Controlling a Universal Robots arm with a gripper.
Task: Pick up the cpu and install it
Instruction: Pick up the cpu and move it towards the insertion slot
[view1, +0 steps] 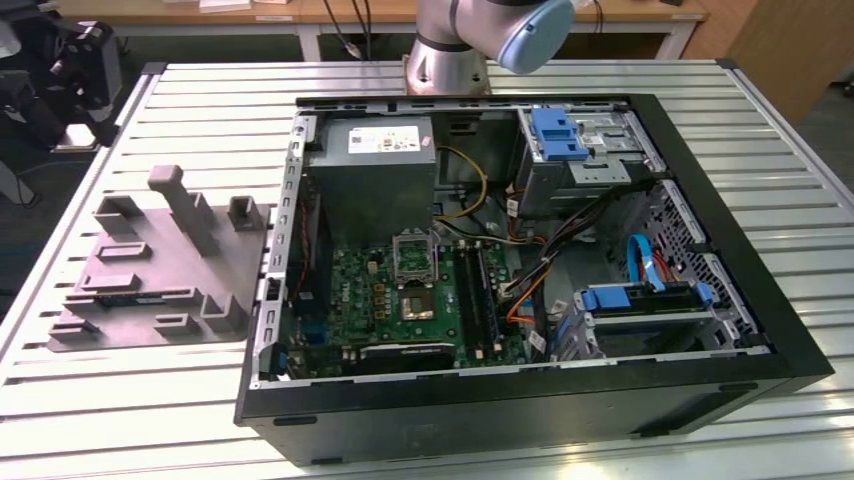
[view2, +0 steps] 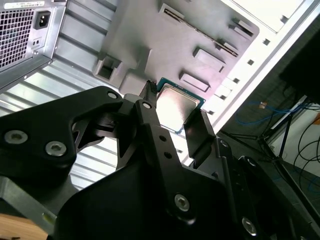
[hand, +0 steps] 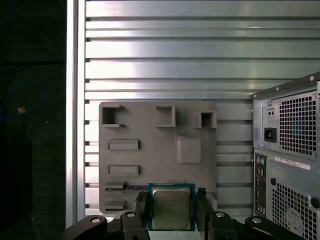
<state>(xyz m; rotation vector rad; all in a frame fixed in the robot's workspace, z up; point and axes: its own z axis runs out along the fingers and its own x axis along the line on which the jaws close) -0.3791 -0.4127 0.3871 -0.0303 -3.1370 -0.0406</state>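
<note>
Jaws narrow, pinching cpu (hand: 171, 207) by two opposite edges, silvery top facing camera in first wrist view; chip above grey holder (hand: 150, 130), apparently lifted clear. Carry step, judged: light even grip, chip level, avoid holder posts and case wall (view1: 286, 200)

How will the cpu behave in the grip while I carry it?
The cpu is a thin flat tile with a metal top, so probably stiff and light. The gripper pinches it by two narrow edges, so it may slip or twist if jolted. Its green rim may chip.
</note>
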